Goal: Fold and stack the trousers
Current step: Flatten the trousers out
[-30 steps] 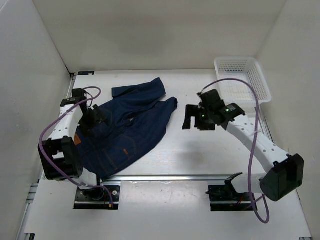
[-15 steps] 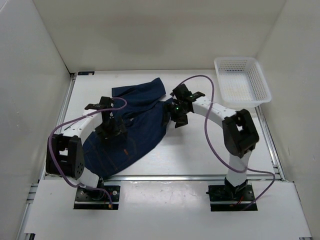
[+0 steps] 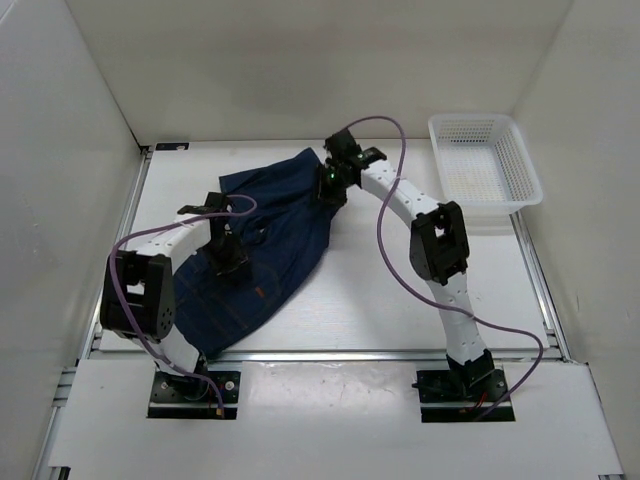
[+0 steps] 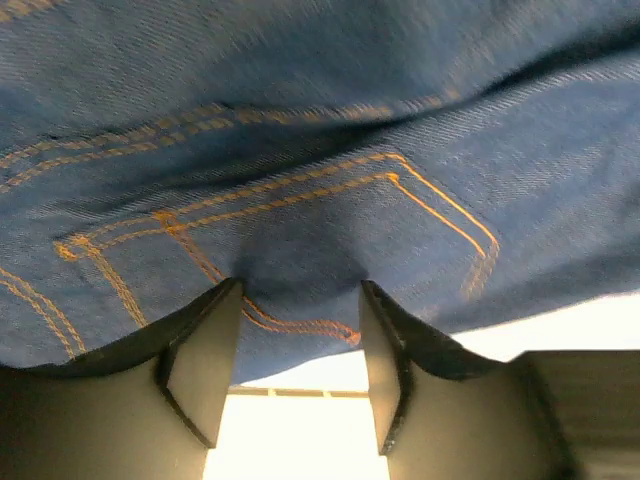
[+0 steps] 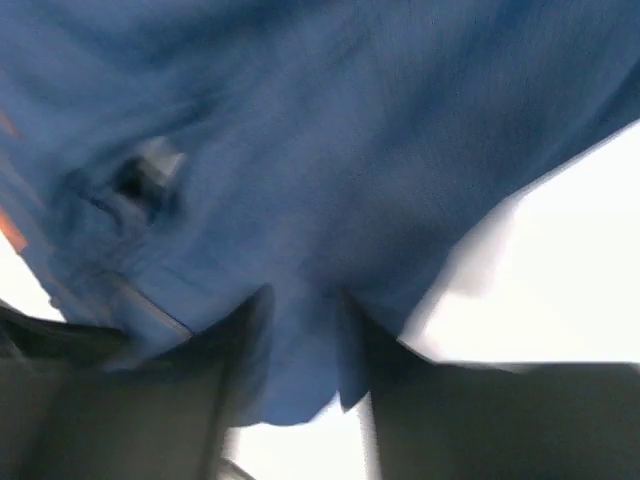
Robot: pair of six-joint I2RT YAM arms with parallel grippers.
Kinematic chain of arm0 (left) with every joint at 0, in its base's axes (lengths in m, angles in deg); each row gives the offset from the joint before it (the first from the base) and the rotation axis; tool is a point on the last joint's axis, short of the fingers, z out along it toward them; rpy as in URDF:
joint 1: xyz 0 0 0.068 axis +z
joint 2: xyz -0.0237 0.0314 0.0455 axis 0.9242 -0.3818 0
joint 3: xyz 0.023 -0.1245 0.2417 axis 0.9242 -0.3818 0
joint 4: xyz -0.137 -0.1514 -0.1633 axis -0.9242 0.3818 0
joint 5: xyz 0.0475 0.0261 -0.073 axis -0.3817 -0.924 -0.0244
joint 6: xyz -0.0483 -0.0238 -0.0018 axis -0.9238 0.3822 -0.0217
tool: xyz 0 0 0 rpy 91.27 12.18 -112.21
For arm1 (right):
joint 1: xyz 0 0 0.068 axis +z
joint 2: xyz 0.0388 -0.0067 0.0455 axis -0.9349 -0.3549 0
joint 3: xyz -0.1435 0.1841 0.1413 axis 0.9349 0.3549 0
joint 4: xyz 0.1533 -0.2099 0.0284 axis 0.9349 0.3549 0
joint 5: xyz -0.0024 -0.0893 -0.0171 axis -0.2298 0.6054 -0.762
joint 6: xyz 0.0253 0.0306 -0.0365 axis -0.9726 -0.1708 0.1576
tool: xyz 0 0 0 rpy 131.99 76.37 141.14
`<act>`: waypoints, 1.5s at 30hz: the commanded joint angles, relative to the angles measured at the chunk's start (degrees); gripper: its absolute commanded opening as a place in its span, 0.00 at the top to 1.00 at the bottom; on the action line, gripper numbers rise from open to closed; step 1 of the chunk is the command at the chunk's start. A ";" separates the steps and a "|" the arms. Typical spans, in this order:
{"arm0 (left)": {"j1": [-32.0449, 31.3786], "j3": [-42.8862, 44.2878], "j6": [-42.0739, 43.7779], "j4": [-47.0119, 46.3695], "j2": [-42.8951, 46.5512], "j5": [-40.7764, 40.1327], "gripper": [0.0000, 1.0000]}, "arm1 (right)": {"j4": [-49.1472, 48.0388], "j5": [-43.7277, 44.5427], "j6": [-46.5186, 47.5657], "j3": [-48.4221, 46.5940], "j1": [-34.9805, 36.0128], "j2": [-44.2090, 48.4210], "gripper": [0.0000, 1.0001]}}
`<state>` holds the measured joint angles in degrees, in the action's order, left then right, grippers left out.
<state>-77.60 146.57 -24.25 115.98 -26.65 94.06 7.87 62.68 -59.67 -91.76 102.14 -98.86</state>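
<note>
**Trousers mid-grab, both arms down on the cloth**

Looking at the trousers (image 3: 280, 230) sprawled rumpled over the left half of the counter (image 3: 400, 290), broad end down by the left arm's base, narrower end up at the far middle. Can see the left arm (image 3: 165, 237) curling in over them and hiding a patch of denim in the middle.

In the left wrist view, got a tan-stitched pocket seam puckered right between the two left fingers (image 4: 205, 370), with a bright gap showing behind it. Honestly can't tell whether the left jaws are clamped or just sitting around the cloth.

Got the right arm (image 3: 400, 200) stretched long across to the far edge of the denim. Right wrist view is all blur, but can make out a fold running down between the right fingers (image 5: 240, 380), with the right jaws about half open.

Also spotted a purple cable (image 3: 376, 119) arching off the right wrist, and a white mesh basket (image 3: 485, 160) off in the far right corner, well apart from the cloth. Plain white walls (image 3: 300, 70) all round.
</note>
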 commanded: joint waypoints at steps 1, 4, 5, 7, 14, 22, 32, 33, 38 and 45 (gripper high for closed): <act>-1.55 2.81 0.13 -1.59 2.28 4.45 0.37 | 3.36 0.94 -0.90 -14.65 -3.92 -1.05 0.30; -1.56 8.68 0.66 1.82 6.50 1.85 0.07 | 5.48 6.70 1.21 -8.49 -5.24 4.10 0.00; -1.56 10.72 0.66 3.32 6.51 -0.36 0.01 | 2.96 9.34 1.21 -3.99 -5.24 10.13 0.00; 0.97 15.81 1.36 6.22 5.81 -6.52 0.01 | -1.79 14.96 0.69 7.16 -5.24 17.89 0.00; 23.80 11.89 1.89 5.27 2.82 -1.53 0.03 | -7.62 18.86 -0.81 41.99 -5.24 44.87 0.01; 37.10 10.56 -4.34 4.65 4.31 -12.23 0.00 | -3.15 12.97 -0.81 55.73 -4.19 60.27 0.00; 40.02 11.88 -2.24 3.07 -7.99 -11.63 0.11 | 2.75 15.25 0.51 49.68 -4.19 63.28 0.00; 39.32 10.66 -2.76 3.07 -8.00 -11.63 0.12 | 3.45 15.26 0.51 48.97 -4.19 63.28 0.00; 38.08 10.65 -3.29 2.46 -8.52 -12.95 0.15 | 4.60 15.87 -0.02 45.81 -4.19 62.66 0.00; 27.64 16.36 -1.71 1.84 -16.51 -11.46 0.09 | 6.36 17.88 -1.25 43.60 -4.19 64.33 0.00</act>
<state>-44.79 159.70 -26.71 119.56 -40.37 81.58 12.59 78.37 -60.61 -45.20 97.75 -36.20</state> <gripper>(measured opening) 0.876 0.998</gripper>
